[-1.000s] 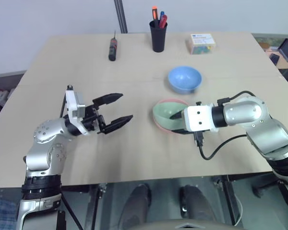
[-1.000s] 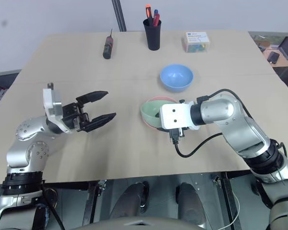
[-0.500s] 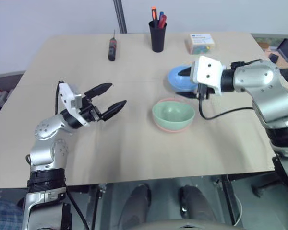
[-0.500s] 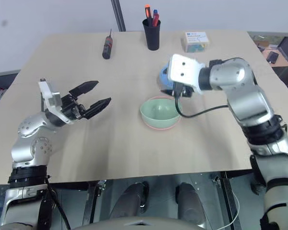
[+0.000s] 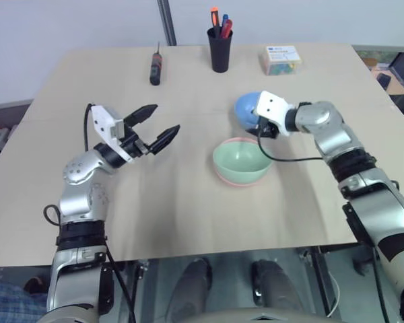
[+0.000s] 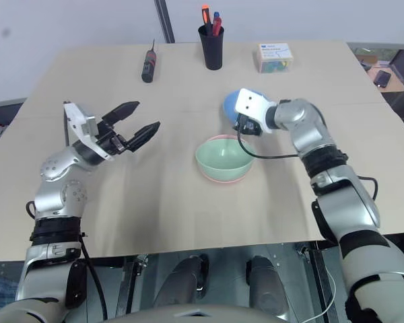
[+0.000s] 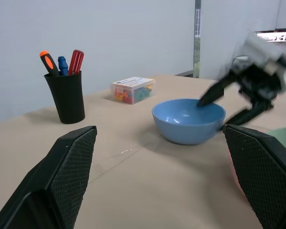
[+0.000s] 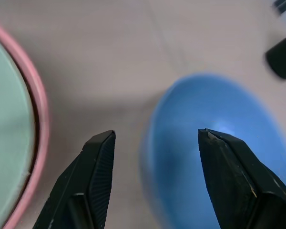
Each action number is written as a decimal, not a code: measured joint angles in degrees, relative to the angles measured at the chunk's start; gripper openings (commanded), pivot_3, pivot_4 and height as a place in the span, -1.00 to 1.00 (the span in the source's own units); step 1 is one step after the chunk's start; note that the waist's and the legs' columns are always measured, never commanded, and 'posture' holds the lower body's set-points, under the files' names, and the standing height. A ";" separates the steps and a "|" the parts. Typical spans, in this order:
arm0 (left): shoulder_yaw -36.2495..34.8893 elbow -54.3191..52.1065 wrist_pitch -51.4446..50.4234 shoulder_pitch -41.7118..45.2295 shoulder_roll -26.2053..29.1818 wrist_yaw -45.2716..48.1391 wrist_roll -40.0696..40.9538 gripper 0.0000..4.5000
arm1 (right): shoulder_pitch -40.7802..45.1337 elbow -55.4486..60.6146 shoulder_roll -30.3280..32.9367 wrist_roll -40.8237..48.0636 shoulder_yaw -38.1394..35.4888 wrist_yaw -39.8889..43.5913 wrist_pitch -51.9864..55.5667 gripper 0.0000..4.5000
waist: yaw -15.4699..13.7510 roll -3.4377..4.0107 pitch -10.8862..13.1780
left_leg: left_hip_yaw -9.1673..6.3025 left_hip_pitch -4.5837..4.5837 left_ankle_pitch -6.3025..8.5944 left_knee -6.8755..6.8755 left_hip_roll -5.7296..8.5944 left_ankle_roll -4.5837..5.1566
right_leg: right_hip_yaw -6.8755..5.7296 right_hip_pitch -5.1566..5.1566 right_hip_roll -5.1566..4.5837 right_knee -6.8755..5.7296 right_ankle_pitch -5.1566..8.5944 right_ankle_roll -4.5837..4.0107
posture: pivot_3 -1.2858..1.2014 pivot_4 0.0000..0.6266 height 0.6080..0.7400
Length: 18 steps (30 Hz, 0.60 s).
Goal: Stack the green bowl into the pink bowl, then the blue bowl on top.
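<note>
Right gripper (image 7: 231,102): partly open, one finger on each side of the smooth sky-blue bowl's (image 5: 248,108) rim, maybe not squeezing.
Left gripper (image 5: 159,124): spread wide, holding nothing, raised over the table.

The green bowl (image 5: 242,160) sits nested in the pink bowl (image 5: 237,180) near the middle of the table (image 5: 188,215). Just behind them stands the blue bowl (image 7: 188,119), with the right gripper (image 7: 226,105) at its rim, one finger inside and one outside. The left gripper (image 5: 158,128) hangs over the table's left part, well apart from the bowls. Along the far edge stand a screwdriver (image 5: 155,67), a pen cup (image 5: 220,50) and a small box (image 5: 283,59), from left to right.
</note>
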<state>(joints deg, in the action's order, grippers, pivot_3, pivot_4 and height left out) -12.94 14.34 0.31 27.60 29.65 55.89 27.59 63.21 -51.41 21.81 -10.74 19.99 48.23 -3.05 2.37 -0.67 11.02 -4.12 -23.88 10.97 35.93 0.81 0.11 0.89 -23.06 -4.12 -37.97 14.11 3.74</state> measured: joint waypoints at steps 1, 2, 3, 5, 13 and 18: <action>0.00 0.54 0.16 0.28 -0.04 -0.17 -0.43 1.00 | 0.65 -2.65 -0.33 -0.67 0.03 -0.70 -1.17 0.28 | 0.02 0.00 0.00 | 0.01 0.00 0.00 -0.03 0.00 0.00 | 0.01 -0.02 0.00 0.00 0.00 0.00 | 0.03 -0.52 1.00; 0.00 0.92 0.31 0.52 -0.10 -0.37 -0.57 1.00 | 1.24 -4.96 -0.57 -1.32 0.05 -1.48 -2.30 0.18 | 0.03 0.00 0.00 | 0.01 0.00 0.00 -0.05 0.00 0.00 | 0.01 -0.03 0.00 0.00 0.00 0.00 | 0.03 -0.52 1.00; 0.00 1.12 0.38 0.64 -0.15 -0.53 -0.64 1.00 | 1.64 -6.44 -0.78 -1.79 0.05 -1.92 -2.97 0.06 | 0.03 0.00 0.00 | 0.02 0.00 0.00 -0.07 0.00 0.00 | 0.03 -0.04 0.00 0.00 0.00 0.00 | 0.03 -0.52 1.00; 0.00 1.34 0.42 0.80 -0.27 -0.66 -0.68 1.00 | 2.24 -8.85 -1.29 -2.52 0.02 -2.65 -4.62 -0.21 | 0.04 0.00 0.00 | 0.02 0.00 0.00 -0.12 0.00 -0.01 | 0.03 -0.05 0.00 0.00 0.00 -0.01 | 0.03 -0.52 1.00; 0.00 1.46 0.16 0.81 -0.32 -0.60 -0.67 1.00 | 3.40 -12.87 -2.33 -4.39 -0.19 -3.68 -8.54 -0.98 | 0.13 0.00 0.00 | 0.08 0.00 -0.01 -0.21 0.00 -0.01 | 0.09 -0.11 0.00 0.00 -0.01 -0.01 | 0.03 -0.52 1.00; 0.00 1.78 0.15 0.82 -0.53 -0.20 -0.62 1.00 | 3.40 -12.77 -2.26 -4.61 -0.59 -2.97 -10.84 -0.98 | 0.15 0.00 0.00 | 0.09 0.00 -0.01 -0.21 0.00 -0.01 | 0.09 -0.12 0.00 -0.01 -0.01 -0.01 | 0.03 -0.52 1.00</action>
<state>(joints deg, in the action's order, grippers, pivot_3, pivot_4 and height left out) -12.94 16.11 0.45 28.42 29.12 55.69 26.97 66.61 -64.18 19.56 -15.35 19.41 45.26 -13.89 2.52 -0.67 11.02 -4.03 -23.88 10.96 35.72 0.81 0.09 0.98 -23.17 -4.12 -37.98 14.10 3.73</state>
